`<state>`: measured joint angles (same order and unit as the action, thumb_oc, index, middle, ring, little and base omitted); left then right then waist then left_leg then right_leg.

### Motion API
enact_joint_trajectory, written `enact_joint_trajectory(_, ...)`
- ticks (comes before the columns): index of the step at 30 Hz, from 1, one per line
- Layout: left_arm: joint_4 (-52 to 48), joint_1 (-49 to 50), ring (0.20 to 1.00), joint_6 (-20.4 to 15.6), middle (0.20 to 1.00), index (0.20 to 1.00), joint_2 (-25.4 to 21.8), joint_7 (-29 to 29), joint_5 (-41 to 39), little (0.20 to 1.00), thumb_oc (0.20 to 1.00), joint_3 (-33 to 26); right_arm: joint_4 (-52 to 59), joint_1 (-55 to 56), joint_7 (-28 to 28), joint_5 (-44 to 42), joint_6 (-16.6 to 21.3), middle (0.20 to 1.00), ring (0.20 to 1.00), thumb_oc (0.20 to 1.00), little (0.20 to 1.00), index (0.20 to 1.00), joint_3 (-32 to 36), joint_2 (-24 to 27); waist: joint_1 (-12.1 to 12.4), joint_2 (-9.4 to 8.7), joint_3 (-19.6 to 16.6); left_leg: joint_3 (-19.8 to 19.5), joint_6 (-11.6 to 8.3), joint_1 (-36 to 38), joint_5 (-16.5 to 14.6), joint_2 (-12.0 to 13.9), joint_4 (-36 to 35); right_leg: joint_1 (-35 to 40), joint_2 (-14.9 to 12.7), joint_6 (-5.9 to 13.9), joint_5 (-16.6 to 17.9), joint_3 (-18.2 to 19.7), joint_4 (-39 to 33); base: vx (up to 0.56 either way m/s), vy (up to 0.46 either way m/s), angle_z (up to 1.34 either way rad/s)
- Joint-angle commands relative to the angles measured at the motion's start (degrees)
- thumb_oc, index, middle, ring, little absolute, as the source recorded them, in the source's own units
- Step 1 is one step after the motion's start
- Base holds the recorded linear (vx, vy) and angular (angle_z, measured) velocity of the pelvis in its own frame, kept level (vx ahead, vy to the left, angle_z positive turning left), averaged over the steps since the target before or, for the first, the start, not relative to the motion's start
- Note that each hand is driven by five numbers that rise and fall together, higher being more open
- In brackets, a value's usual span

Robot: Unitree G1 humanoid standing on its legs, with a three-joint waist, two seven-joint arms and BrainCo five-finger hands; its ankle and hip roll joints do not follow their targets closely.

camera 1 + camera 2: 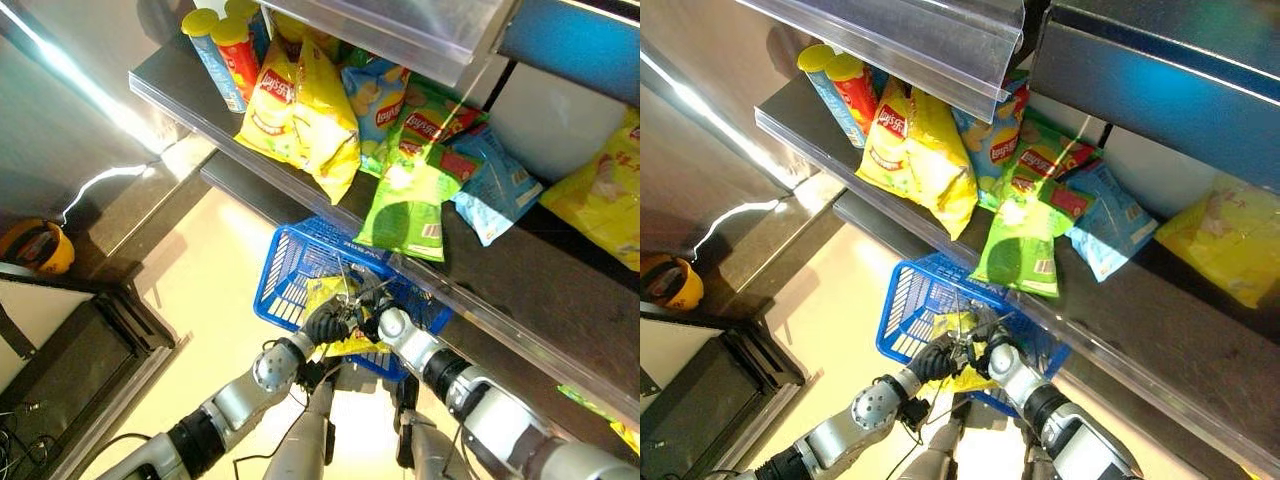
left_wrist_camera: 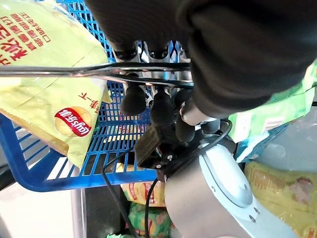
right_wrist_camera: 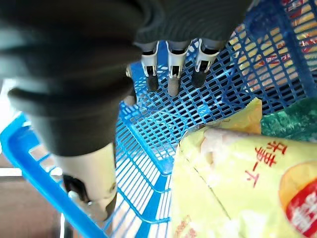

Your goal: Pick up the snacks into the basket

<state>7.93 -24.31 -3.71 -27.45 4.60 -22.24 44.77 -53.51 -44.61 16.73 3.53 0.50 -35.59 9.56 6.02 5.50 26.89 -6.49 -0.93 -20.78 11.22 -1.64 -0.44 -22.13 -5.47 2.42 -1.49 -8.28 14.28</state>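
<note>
Left eye view: one yellow bag in one basket.

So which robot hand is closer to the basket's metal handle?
The left. The left hand has its fingers curled round the metal handle of the blue basket. The right hand is beside it, fingers straight over the basket's mesh, above the yellow chip bag.

a yellow round object sits on the dark floor, lower left.
</note>
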Motion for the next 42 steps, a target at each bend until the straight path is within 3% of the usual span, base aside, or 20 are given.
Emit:
enact_joint_trajectory(1, -11.55, 1.54, 0.2, -5.96, 0.2, 0.2, 1.26, -1.93, -0.2, 0.2, 0.2, -0.19, 6.88, -0.17, 0.71, 7.08, 3.4, 1.0, 1.0, 1.0, 1.0, 1.0, 0.71, 1.23, -0.31, -3.54, -2.28, 1.38, -2.01, -2.42, -8.14, -0.47, 6.88, 3.28, -5.85, 7.18, 3.71, 3.26, -7.6, 0.0, 0.0, 0.0)
enact_joint_trajectory(6, -10.44, 2.92, 0.2, -6.13, 0.2, 0.2, 1.33, -2.68, 0.63, 0.2, 0.2, -2.21, 15.16, 7.83, -3.01, 10.98, 4.6, 1.0, 1.0, 1.0, 1.0, 1.0, -1.04, 5.24, -1.21, -4.63, -2.69, 1.12, -2.04, -2.07, -8.38, -0.26, 7.08, 3.79, -5.86, 7.45, 3.53, 3.06, -7.54, 0.0, 0.0, 0.0)
enact_joint_trajectory(12, -7.94, 7.34, 0.2, -7.14, 0.2, 0.2, -1.71, -2.07, 4.7, 0.2, 0.2, -9.69, 32.73, 21.99, -9.0, 12.07, 8.46, 1.0, 1.0, 1.0, 1.0, 1.0, 2.96, 18.83, -2.96, -7.42, -4.19, 1.01, -2.22, -0.79, -9.17, 0.26, 7.51, 5.44, -5.86, 7.86, 3.23, 2.62, -7.67, 0.02, -0.012, 0.03)
enact_joint_trajectory(16, -5.52, 10.7, 0.2, -7.42, 0.2, 0.2, -4.19, -2.53, 6.43, 0.2, 0.2, -14.92, 36.2, 29.36, -15.4, 9.42, 9.58, 1.0, 1.0, 1.0, 1.0, 1.0, 4.48, 24.82, -3.33, -8.97, -6.27, 0.95, -2.33, 1.28, -9.85, 0.8, 7.53, 7.69, -5.79, 7.94, 3.09, 2.43, -8.47, 0.06, -0.038, -0.04)
enact_joint_trajectory(23, 2.61, 15.65, 0.2, -7.32, 0.2, 0.2, -4.26, -2.44, 7.7, 0.2, 0.2, -24.15, 42.57, 36.15, -25.05, 6.04, 11.33, 1.0, 1.0, 1.0, 1.0, 1.0, 4.78, 34.67, -3.77, -10.53, -10.68, 1.48, -2.64, 5.79, -10.63, 1.81, 6.6, 11.81, -5.39, 7.89, 2.73, 2.39, -10.23, 0.08, -0.026, -0.05)
enact_joint_trajectory(25, 5.05, 16.86, 0.2, -7.12, 0.2, 0.2, -4.11, -2.52, 7.61, 0.2, 0.2, -27.06, 45.22, 37.97, -26.75, 3.66, 11.5, 1.0, 1.0, 1.0, 1.0, 1.0, 7.33, 38.44, -4.2, -10.8, -11.79, 1.56, -2.85, 7.05, -10.77, 2.13, 6.29, 12.75, -5.12, 7.84, 2.52, 2.54, -10.55, 0.07, -0.028, -0.02)
enact_joint_trajectory(27, 6.97, 19.4, 0.2, -7.24, 0.2, 0.2, -4.19, -2.44, 7.16, 0.2, 0.2, -30.99, 48.68, 41.88, -27.95, -2.74, 11.96, 1.0, 1.0, 1.0, 1.0, 1.0, 14.18, 42.17, -5.05, -11.09, -13.3, 2.47, -3.13, 8.89, -10.84, 2.82, 5.56, 13.88, -4.75, 7.78, 2.53, 2.91, -11.36, 0.08, -0.027, -0.15)
enact_joint_trajectory(30, 7.2, 20.57, 0.2, -7.2, 0.2, 0.2, -4.15, -2.73, 7.14, 0.2, 0.2, -31.91, 50.08, 44.02, -28.01, -5.22, 11.73, 1.0, 1.0, 1.0, 1.0, 1.0, 17.76, 42.52, -5.19, -11.2, -13.86, 2.77, -3.11, 9.46, -10.89, 3.0, 5.2, 14.19, -4.55, 7.78, 2.57, 3.19, -11.74, 0.04, -0.022, -0.11)
enact_joint_trajectory(32, 8.06, 24.49, 0.2, -7.2, 0.2, 0.2, -3.11, -3.53, 6.55, 0.2, 0.2, -35.1, 50.58, 47.32, -25.93, -13.32, 12.17, 1.0, 1.0, 1.0, 1.0, 1.0, 29.2, 37.84, -5.99, -11.11, -15.8, 3.66, -2.99, 10.4, -11.11, 3.37, 4.63, 14.39, -4.15, 7.65, 2.66, 3.97, -12.23, 0.07, -0.032, -0.12)
enact_joint_trajectory(35, 8.31, 25.63, 0.2, -7.04, 0.2, 0.2, -2.4, -4.15, 7.28, 0.2, 0.2, -35.53, 50.04, 46.14, -22.66, -10.47, 11.81, 1.0, 1.0, 1.0, 1.0, 1.0, 32.78, 35.33, -5.91, -10.89, -16.59, 3.56, -2.88, 10.72, -11.23, 3.5, 4.32, 14.6, -4.02, 7.55, 2.55, 4.1, -12.48, 0.04, -0.018, -0.26)
enact_joint_trajectory(37, 7.87, 26.27, 0.2, -7.0, 0.2, 0.2, -1.41, -4.44, 7.24, 0.2, 0.2, -35.44, 49.65, 42.5, -19.32, -7.36, 12.0, 1.0, 1.0, 1.0, 1.0, 1.0, 33.82, 32.57, -5.47, -10.47, -17.0, 3.41, -2.74, 10.68, -11.32, 3.5, 4.18, 14.53, -3.98, 7.41, 2.45, 3.96, -12.54, 0.02, -0.021, -0.08)
enact_joint_trajectory(42, 7.11, 26.32, 0.2, -6.54, 0.2, 0.2, -0.77, -5.25, 8.18, 0.2, 0.2, -33.74, 49.89, 35.5, -16.53, 0.36, 10.63, 1.0, 1.0, 1.0, 1.0, 1.0, 30.82, 31.55, -4.39, -10.17, -16.7, 2.89, -2.76, 9.8, -11.3, 3.28, 4.68, 14.25, -3.98, 7.18, 2.35, 3.65, -12.43, 0.0, 0.0, 0.0)
